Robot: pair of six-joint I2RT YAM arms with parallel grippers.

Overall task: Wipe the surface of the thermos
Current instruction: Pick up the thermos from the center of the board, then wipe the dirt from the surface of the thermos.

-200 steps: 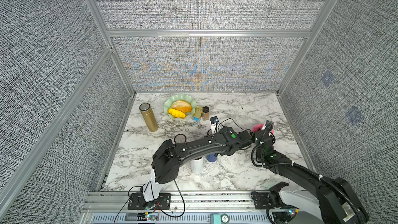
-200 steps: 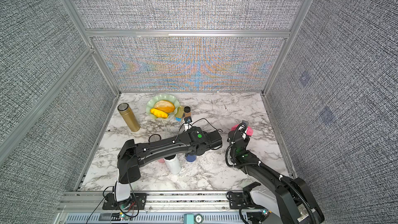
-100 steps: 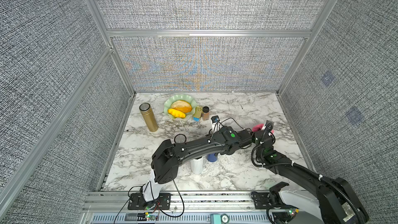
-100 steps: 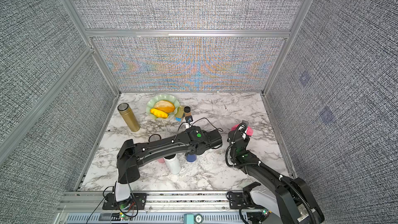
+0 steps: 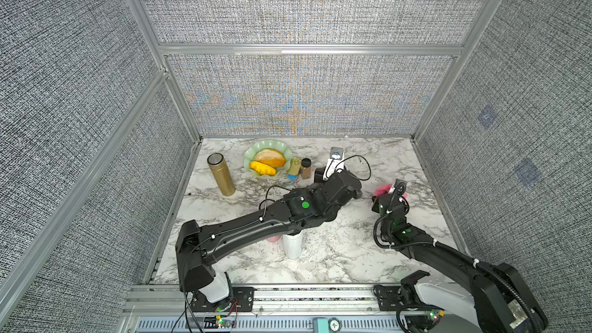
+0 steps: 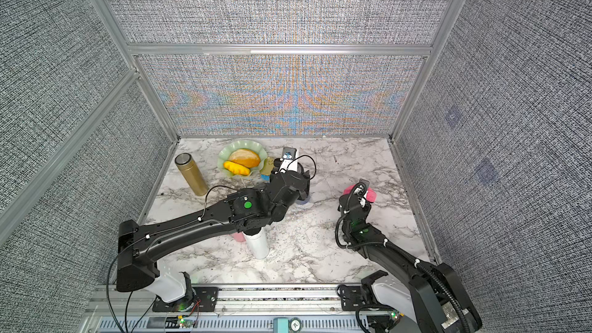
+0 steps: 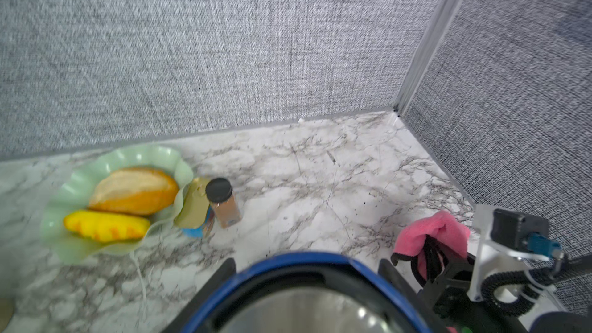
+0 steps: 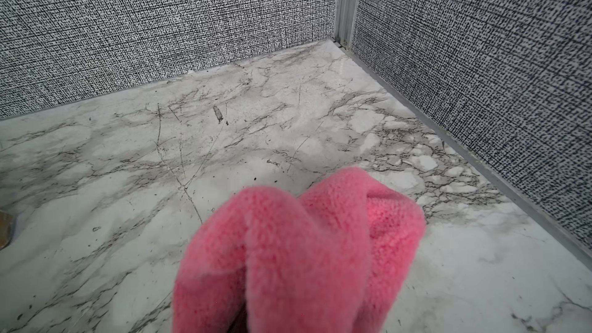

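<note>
One marble table (image 5: 352, 261), boxed in by grey fabric walls. Two black arms reaching in from the near edge: left arm (image 5: 243, 232) stretched diagonally to mid-table, right arm (image 5: 448, 254) bent toward the right side. Three drink vessels: one gold flask (image 5: 221, 174) standing at the far left, well apart from both grippers; one white bottle (image 5: 292, 246) upright under the left forearm; one blue thermos (image 7: 320, 312), steel-lined and open-mouthed, at mid-table beneath the left wrist and almost hidden in both top views. Left gripper (image 7: 306, 264) clamped on that thermos, a finger against each side of its rim. One green scalloped plate (image 5: 250, 155) at the back, carrying two foods: one bread roll (image 5: 270, 156) and one yellow piece (image 5: 262, 168). One pink cloth (image 8: 304, 251), bunched, pinched in the closed right gripper (image 7: 431, 261), near the thermos on its right and apart from it. Just beside the plate, one tin (image 5: 294, 168) and one black-capped spice jar (image 5: 306, 168). One small pink item (image 5: 273, 238), perhaps a cup, mostly covered by the left arm.
</note>
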